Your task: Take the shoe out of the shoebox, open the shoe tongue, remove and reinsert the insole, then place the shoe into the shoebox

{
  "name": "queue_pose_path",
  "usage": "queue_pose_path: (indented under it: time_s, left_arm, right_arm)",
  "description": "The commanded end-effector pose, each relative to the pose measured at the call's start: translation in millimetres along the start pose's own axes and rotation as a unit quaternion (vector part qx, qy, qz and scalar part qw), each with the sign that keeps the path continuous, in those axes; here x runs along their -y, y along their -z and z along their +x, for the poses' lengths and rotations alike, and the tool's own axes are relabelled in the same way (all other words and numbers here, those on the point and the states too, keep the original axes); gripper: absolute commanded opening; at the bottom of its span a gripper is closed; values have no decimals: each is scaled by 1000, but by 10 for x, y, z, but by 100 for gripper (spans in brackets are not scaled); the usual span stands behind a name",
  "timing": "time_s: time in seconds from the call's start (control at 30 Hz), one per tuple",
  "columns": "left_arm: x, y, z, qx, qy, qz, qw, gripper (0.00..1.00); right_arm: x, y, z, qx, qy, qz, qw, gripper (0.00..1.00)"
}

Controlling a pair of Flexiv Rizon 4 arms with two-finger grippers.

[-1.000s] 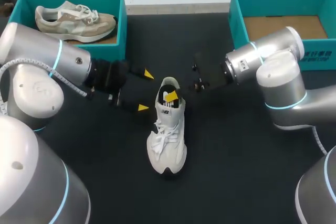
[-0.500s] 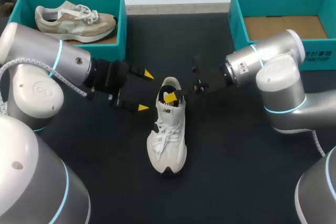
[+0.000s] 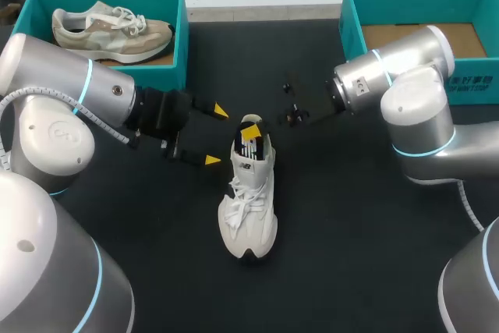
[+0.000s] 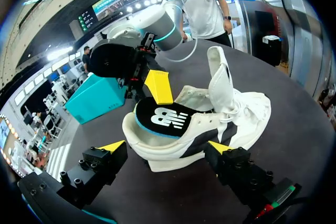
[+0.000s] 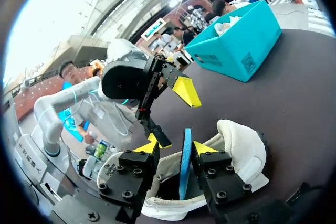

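A white shoe [image 3: 249, 200] sits in the middle of the black tabletop [image 3: 351, 255], outside both boxes. Its toe points toward the robot and its heel points away. Its tongue [image 4: 219, 80] stands up high.

The right claw [image 5: 178, 148] is above the heel end of the shoe. It is part open around the insole [image 4: 165, 119], with one yellow tip on each side. The insole is black on top with a blue edge. One end of it is lifted up and the other end is down inside the shoe.

The left claw [image 3: 216, 136] is just beside the heel of the shoe, on the robot's left. Its two yellow tips are wide apart and it holds nothing. It does not touch the shoe.

A blue shoebox [image 3: 181, 37] is at the far left of the tabletop with a tan shoe [image 3: 109, 33] lying in it. Another blue shoebox [image 3: 352, 29] is at the far right, and its brown bottom shows.
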State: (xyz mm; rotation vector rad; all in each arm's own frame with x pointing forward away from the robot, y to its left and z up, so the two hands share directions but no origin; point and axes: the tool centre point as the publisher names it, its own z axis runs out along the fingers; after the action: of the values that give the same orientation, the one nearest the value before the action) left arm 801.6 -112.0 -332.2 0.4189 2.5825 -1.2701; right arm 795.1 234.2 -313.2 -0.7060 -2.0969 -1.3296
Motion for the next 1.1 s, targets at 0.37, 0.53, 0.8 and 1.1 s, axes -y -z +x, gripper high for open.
queue_pose_path:
  time_s: [0.37, 0.53, 0.8, 1.1]
  left_arm:
    - [5, 0, 6, 0, 0, -2, 1000, 100]
    - [5, 0, 6, 0, 0, -2, 1000, 100]
    - [5, 0, 6, 0, 0, -2, 1000, 100]
    - [99, 305, -6, -24, -60, -4, 998, 100]
  right_arm:
    - [-520, 255, 137, 31, 63, 18, 997, 42]
    - [-603, 473, 321, 53, 69, -7, 996, 43]
    - [-593, 518, 560, 57, 21, -57, 997, 0]
    - [-536, 439, 614, 149, -42, -42, 987, 0]
